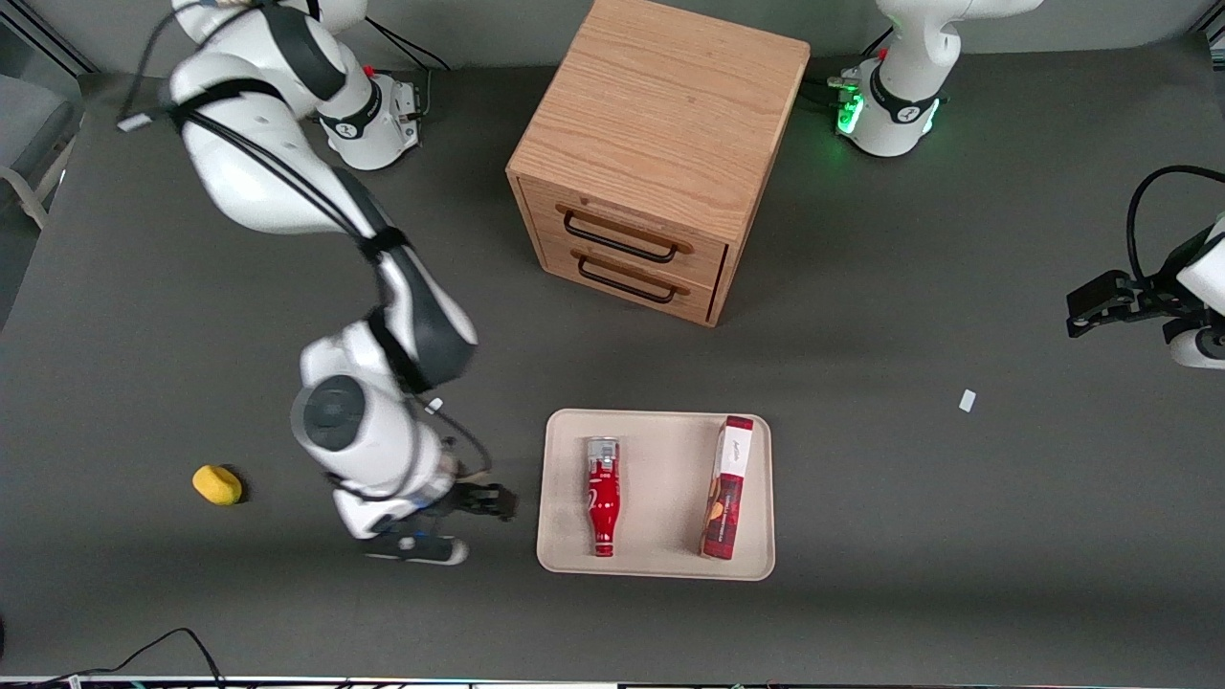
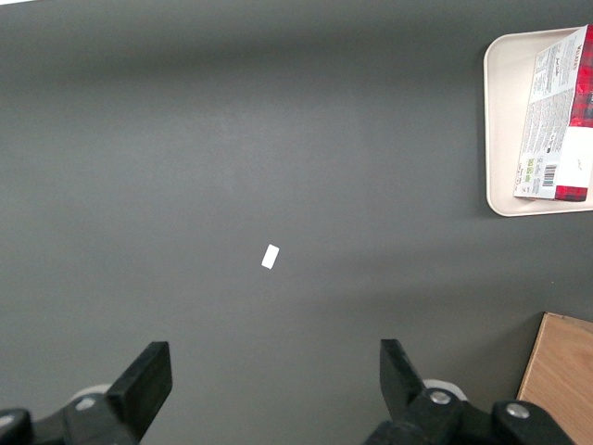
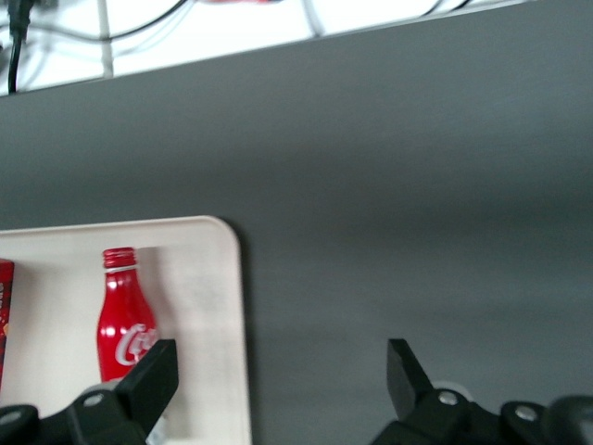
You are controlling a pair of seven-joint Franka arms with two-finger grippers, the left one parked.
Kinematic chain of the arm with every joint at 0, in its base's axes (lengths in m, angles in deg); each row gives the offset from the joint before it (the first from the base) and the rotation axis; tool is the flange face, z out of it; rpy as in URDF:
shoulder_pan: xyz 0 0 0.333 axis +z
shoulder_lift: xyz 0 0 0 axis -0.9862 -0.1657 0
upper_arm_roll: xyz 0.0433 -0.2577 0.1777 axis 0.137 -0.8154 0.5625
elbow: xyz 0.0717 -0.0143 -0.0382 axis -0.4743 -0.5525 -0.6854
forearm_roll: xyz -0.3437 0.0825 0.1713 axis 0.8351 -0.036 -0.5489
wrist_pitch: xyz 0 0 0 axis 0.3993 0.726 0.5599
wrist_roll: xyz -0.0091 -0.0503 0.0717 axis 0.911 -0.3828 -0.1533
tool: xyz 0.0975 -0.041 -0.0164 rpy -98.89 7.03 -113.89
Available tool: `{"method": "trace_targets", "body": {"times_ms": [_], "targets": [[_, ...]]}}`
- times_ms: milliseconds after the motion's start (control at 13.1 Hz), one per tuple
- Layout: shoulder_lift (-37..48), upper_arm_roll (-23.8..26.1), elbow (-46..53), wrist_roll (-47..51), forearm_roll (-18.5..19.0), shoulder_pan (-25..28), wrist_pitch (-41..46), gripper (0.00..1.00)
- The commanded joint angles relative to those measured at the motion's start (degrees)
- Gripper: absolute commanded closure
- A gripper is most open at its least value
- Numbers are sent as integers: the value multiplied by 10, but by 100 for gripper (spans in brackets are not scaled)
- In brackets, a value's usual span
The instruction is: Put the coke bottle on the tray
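Front view shows the coke bottle [image 1: 602, 495] lying on the tray [image 1: 660, 565], beside a snack box [image 1: 726, 487]. The gripper [image 1: 500, 501], open and empty, hangs just beside the tray; I think a careless low sideways move could push the tray and roll the bottle.

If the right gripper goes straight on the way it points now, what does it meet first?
Probably the bare table. The open gripper is off the tray, beside the coke bottle; depth is unclear.

Right arm is bent over the table [image 1: 861, 574]; the claw [image 1: 488, 500] is held spread wide and empty, well above it.
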Motion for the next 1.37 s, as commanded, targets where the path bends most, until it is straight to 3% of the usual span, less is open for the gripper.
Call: {"method": "trace_targets", "body": {"times_ms": [0,380,609,837,1293], "targets": [[144,9,-163,-40,-11,-63,43,0],[374,3,-389,-129,-12,-124,50,0],[474,-25,-463,-195,-39,-138,65,0],[501,-76,-458,-227,-88,-135,126,0],[501,-93,-426,-227,-93,-132,129,0]]}}
